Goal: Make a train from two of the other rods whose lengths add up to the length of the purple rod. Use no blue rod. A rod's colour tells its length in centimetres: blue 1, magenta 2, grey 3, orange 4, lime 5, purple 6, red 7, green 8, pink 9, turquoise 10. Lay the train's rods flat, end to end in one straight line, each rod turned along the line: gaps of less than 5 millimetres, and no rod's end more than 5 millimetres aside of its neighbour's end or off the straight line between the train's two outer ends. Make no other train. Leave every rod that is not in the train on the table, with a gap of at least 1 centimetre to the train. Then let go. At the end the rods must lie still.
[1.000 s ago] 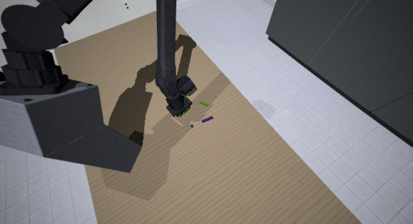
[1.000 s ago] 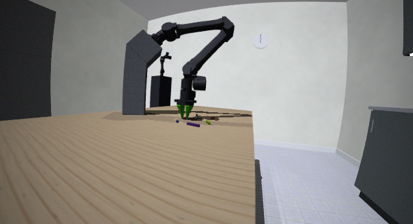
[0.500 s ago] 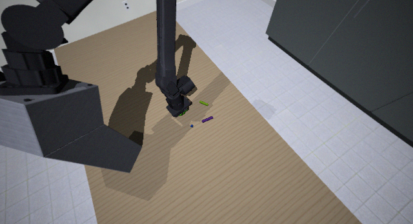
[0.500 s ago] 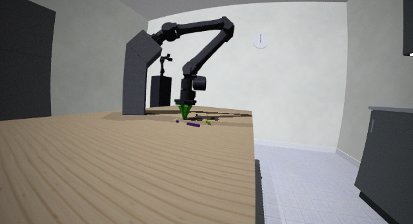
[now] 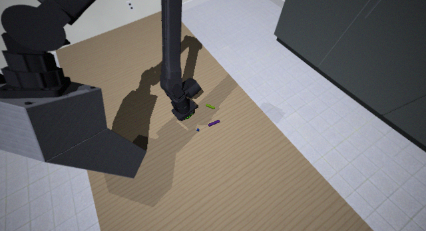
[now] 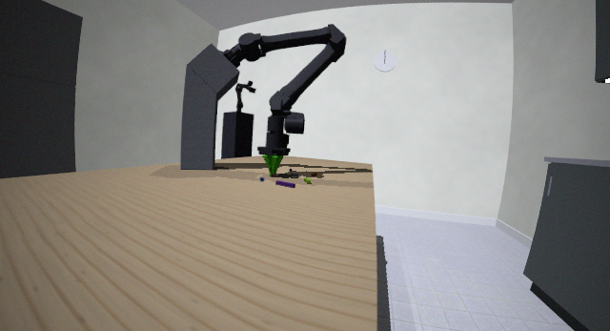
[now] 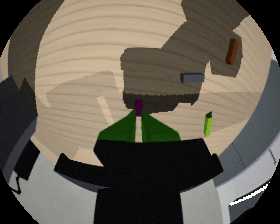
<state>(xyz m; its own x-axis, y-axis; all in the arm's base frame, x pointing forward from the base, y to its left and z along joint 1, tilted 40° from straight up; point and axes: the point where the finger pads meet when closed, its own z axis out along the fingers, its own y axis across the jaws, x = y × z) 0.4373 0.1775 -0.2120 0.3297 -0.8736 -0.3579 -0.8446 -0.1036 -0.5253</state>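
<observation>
My gripper (image 5: pixel 189 117) (image 6: pixel 273 174) (image 7: pixel 138 112) points down at the table, its green fingers nearly together. In the wrist view the magenta rod (image 7: pixel 138 107) sits between the fingertips, which stand against its sides. The rod is hidden in the top and exterior views. The grey rod (image 7: pixel 192 77) (image 6: pixel 294 175) lies to the right of the fingers in the wrist view, and the orange rod (image 7: pixel 232 51) (image 6: pixel 314 175) farther right, tilted to it. The lime rod (image 5: pixel 210 106) (image 6: pixel 308 180) (image 7: pixel 208 125) and the purple rod (image 5: pixel 213 123) (image 6: pixel 285 184) lie apart from each other.
A small blue rod (image 5: pixel 198 130) (image 6: pixel 262 179) lies near the purple rod. A small dark speck (image 6: pixel 291 170) shows behind the grey rod in the exterior view. The arm's shadow covers the grey and orange rods. The arm's base stands at the table's side.
</observation>
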